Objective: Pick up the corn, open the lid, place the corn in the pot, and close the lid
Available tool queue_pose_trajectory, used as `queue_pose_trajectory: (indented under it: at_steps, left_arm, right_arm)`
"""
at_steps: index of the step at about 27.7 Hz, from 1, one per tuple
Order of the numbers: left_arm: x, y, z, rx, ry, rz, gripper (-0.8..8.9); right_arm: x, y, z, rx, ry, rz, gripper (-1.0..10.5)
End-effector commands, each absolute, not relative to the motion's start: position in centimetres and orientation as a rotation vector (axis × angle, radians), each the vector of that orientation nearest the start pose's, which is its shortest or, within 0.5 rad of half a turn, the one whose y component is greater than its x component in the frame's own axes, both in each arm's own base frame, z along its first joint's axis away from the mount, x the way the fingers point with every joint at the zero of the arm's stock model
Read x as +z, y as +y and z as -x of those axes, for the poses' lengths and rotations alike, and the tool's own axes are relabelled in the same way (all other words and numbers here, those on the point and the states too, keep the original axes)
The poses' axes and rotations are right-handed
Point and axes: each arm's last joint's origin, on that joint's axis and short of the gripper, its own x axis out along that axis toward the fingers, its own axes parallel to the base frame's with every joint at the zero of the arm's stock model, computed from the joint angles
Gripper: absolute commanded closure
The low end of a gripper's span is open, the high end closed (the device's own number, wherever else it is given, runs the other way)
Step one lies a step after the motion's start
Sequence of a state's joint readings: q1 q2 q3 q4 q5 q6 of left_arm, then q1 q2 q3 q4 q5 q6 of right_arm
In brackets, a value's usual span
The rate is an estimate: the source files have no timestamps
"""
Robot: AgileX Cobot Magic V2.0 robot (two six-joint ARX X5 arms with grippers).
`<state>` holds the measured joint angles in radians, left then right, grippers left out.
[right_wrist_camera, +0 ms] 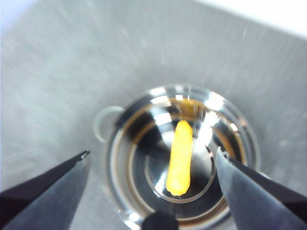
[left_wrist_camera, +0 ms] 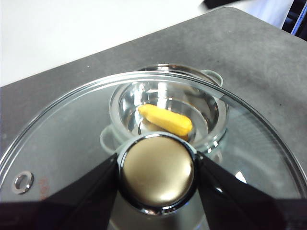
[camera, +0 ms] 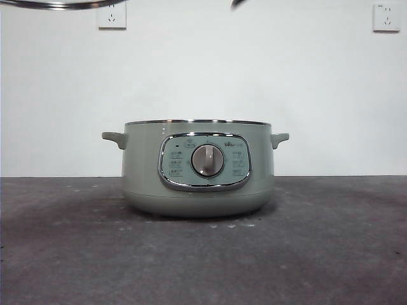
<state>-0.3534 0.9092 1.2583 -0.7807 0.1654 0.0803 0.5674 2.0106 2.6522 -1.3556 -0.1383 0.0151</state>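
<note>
In the front view the large round sage-green electric pot [camera: 198, 168] stands uncovered on the dark grey table [camera: 331, 254], its chrome-framed panel and silver dial facing the camera; only an arc of shiny steel rim at the top left corner shows the shallow-domed glass lid [camera: 60, 5], held high above and to one side, and a small dark tip shows near the top edge. In the left wrist view the left gripper [left_wrist_camera: 157, 175] has its two black jaws closed against either side of the lid's rounded knob [left_wrist_camera: 156, 171], so the lid hangs from that one hold, and through the glass the tapered yellow-orange corn [left_wrist_camera: 165, 119] is seen lying in the pot's shiny steel bowl. In the right wrist view the right gripper [right_wrist_camera: 152, 165] hovers above the open pot with jaws spread wide and nothing between them, the cob lying flat on the bowl's floor. The lid is likely stiff, fairly heavy, breakable and slick; the knob is the only sound grip, so it should be lowered level onto the rim.
</note>
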Motion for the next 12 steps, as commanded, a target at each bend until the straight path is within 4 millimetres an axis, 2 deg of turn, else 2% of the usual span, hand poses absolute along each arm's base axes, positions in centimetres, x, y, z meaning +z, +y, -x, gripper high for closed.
queue_pose_trajectory:
  at_steps: [1,3,5,7,12]
  left_arm:
    - [42.3,-6.3,-15.4,-0.578,0.308,-0.114,8.21]
    - [42.1,-7.1,-17.1,-0.607,0.295,-0.109,8.21]
    - [41.6,-7.8,-18.9,-0.609,0.303,-0.109,8.21]
    - [41.0,-8.9,-21.0,-0.621,0.32,-0.112,8.21]
    - [40.2,-10.9,-24.7,-0.643,0.357,-0.123,8.21]
  right_arm:
    - [49.6,18.1,-27.0,0.683,0.693,0.137,5.1]
    - [51.0,16.1,-23.6,0.697,0.669,0.143,5.1]
    - [51.4,13.9,-20.1,0.702,0.664,0.151,5.1]
    - [50.8,11.6,-16.7,0.703,0.677,0.157,5.1]
    - [48.0,7.9,-11.1,0.695,0.708,0.153,5.1]
